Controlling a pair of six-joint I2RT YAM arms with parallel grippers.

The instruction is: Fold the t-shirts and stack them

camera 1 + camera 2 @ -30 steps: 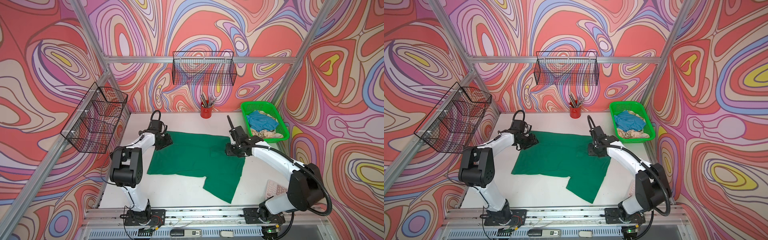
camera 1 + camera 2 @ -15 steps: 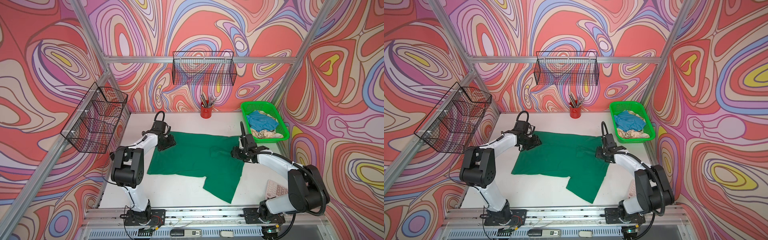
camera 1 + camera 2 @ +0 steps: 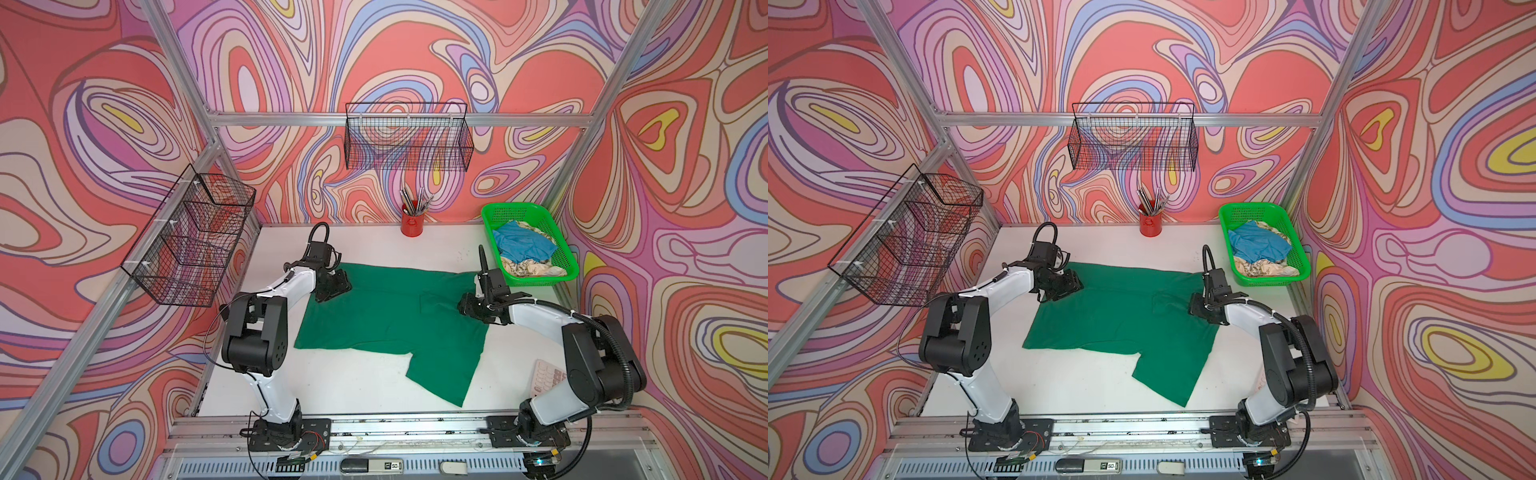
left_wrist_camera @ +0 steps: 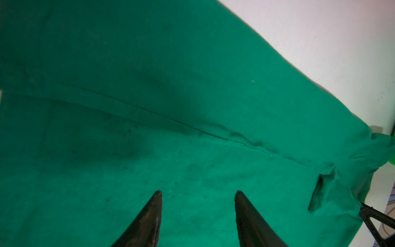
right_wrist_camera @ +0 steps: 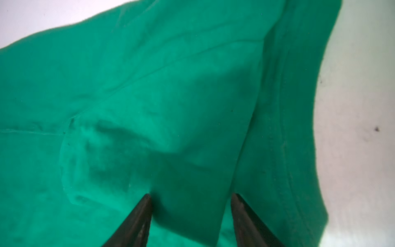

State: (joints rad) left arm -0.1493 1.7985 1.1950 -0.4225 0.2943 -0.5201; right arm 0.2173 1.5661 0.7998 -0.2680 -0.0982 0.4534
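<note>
**Status: first garment, early fold stage**

1. Left tool point(image 4: 197, 192): open. Both fingers stand apart above the dark green tee point(image 3: 386, 320), with nothing between them. The cloth lies directly beneath the tool and runs on ahead of it. A straight seam crosses the fabric just ahead of the fingertips.

2. Right tool point(image 5: 190, 195): open. The fingers are spread over the same tee and no cloth is pinched. A doubled flap of fabric lies just ahead of this tool. It is judged to be one sleeve turned in over the body.

3. In both top views the tee lies spread on the desk point(image 3: 353, 386) between the two tools, with the left tool point(image 3: 338, 284) over one end and the right tool point(image 3: 467, 309) over the other. The second sleeve lies flat and unfolded, on the robot-base side of the right tool.

4. The light blue tee point(image 3: 523, 247) and the cream patterned tee point(image 3: 528, 270) lie crumpled in the basket point(image 3: 513, 206), beyond the right tool and well apart from the left tool.

5. Done, by judgement: one garment laid out and at most one sleeve turned in.

6. Remaining: the second sleeve, the body folds, both basket garments, and the stack, which is not yet begun.
</note>
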